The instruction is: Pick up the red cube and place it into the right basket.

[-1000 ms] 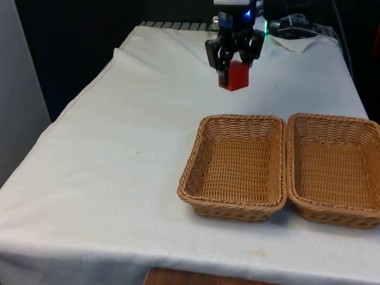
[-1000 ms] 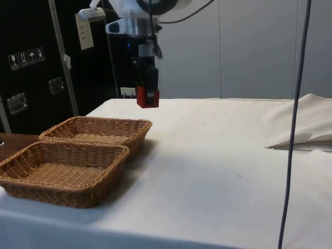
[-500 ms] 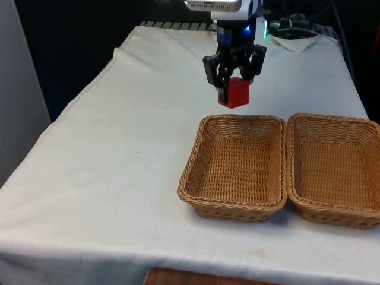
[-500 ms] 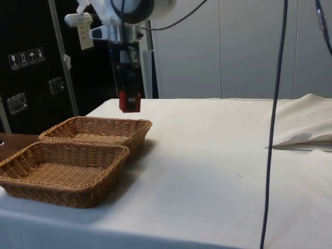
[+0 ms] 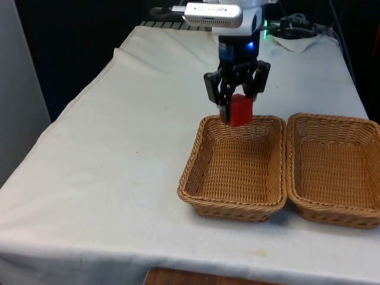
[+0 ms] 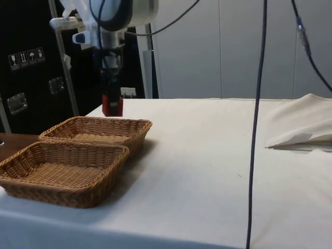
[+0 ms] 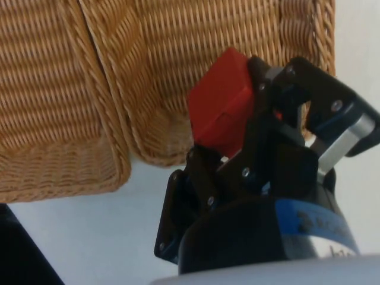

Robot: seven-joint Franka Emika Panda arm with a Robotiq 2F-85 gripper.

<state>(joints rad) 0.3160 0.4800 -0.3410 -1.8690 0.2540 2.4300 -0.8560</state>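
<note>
Cube: the small red cube (image 5: 240,110) is up in the air, pinched in the black two-finger gripper (image 5: 237,105), and it hangs over the inside of a tan woven wicker basket (image 5: 236,167), the one on the front view's left.
Landmark: take that near basket as the marker; a second tan wicker basket (image 5: 332,169) sits touching its side, on the front view's right.
Table: both baskets rest on the white cloth (image 5: 119,154), near its front edge.
Risk: here's the worry, to my eye. The cube sits above the left-hand basket of the front view. If "right" means the front view's right, letting go here drops it in the wrong one.
Risk two: it's still up above the basket too, so a release now could clip the weave and bounce out onto the cloth.
Gripper: clamped tight on the cube's sides, fingers (image 7: 261,127) barely apart, cube tilted in the wrist view, nothing else touched.
</note>
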